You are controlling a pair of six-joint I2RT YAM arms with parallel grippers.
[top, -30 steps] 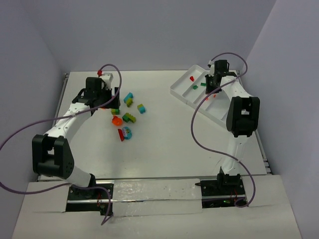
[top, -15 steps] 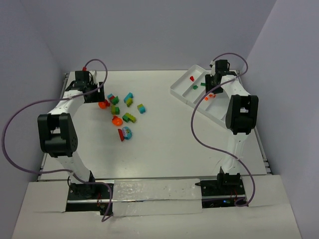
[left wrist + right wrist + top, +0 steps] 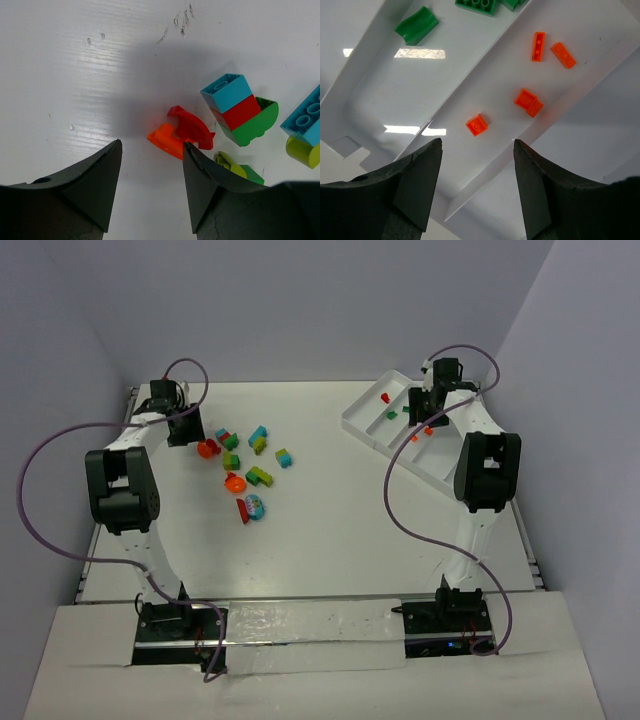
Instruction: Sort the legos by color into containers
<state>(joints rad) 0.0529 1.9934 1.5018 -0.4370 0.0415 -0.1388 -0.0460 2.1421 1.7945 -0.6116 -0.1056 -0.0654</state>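
Pretty plain setup. There's a white table [image 3: 330, 540] boxed in on three sides by bare panels in a pale lilac-grey: a back wall [image 3: 320, 300], a left wall [image 3: 45, 380] and a right wall [image 3: 590, 390]. The lighting is soft and even, with no harsh shadows on the top. Thin rails run down the table's left edge [image 3: 110, 480] and right edge [image 3: 528, 540]. Along the near side sits a glossy strip [image 3: 310, 625] that catches a bit of glare, with a flat white ledge [image 3: 300, 690] below it. Up close the tabletop has a fine ribbed grain, a few dark scuff marks [image 3: 180, 22] and one soft grey shadow patch [image 3: 150, 100].
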